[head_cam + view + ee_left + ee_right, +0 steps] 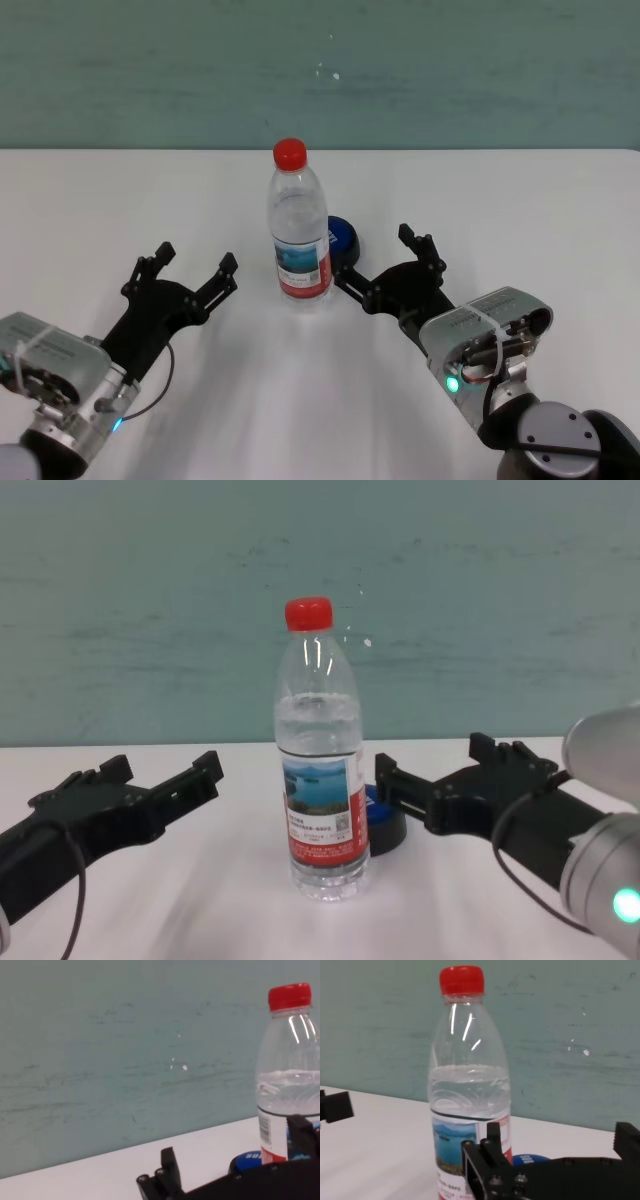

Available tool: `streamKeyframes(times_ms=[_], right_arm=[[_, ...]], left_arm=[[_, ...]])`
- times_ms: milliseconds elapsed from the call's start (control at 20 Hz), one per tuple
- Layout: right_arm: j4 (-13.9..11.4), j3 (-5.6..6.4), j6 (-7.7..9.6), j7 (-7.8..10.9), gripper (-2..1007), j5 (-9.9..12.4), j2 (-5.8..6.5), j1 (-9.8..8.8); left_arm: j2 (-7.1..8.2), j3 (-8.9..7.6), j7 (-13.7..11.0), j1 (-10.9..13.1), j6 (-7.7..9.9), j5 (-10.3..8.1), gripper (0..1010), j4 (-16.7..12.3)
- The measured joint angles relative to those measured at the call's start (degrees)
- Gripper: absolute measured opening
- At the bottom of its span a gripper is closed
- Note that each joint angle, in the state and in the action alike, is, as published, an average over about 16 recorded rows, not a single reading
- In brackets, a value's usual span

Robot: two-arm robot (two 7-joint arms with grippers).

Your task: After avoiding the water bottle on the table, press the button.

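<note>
I am holding both arms low over the plain white table (520, 200), nearest to my body, one on each side of the things I am working with. My left gripper (180, 266) is hovering over the table's left part, well apart from the bottle, its black fingers (222, 272) spread wide with nothing between them. My right gripper (380, 262) is reaching in from the right, its black fingers (352, 285) also released and grasping nothing; the inner one is lying close beside the bottle's label, and I cannot tell whether it is touching, while the outer one is pointing past the button's right side. Just beyond, the tall clear plastic water bottle with the red screw cap and lake-scene label (298, 228) is standing upright near the middle of the table, partly filled with water. Right behind it and slightly to its right, the low round button with the blue top and black base ring (342, 236) is sitting on the table, partly hidden by the bottle. Farthest back, a pale green wall (320, 70) is rising behind the table's far edge.
</note>
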Motion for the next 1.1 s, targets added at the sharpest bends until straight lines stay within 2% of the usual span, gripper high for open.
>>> streamKeyframes(times_ms=[1100], right_arm=[[-1.6,-0.60,-0.09,-0.22,1004,-0.3,-0.49,-2.18]], left_arm=[[0.00,0.00,0.0,0.0,0.00,0.00,1010,0.0]])
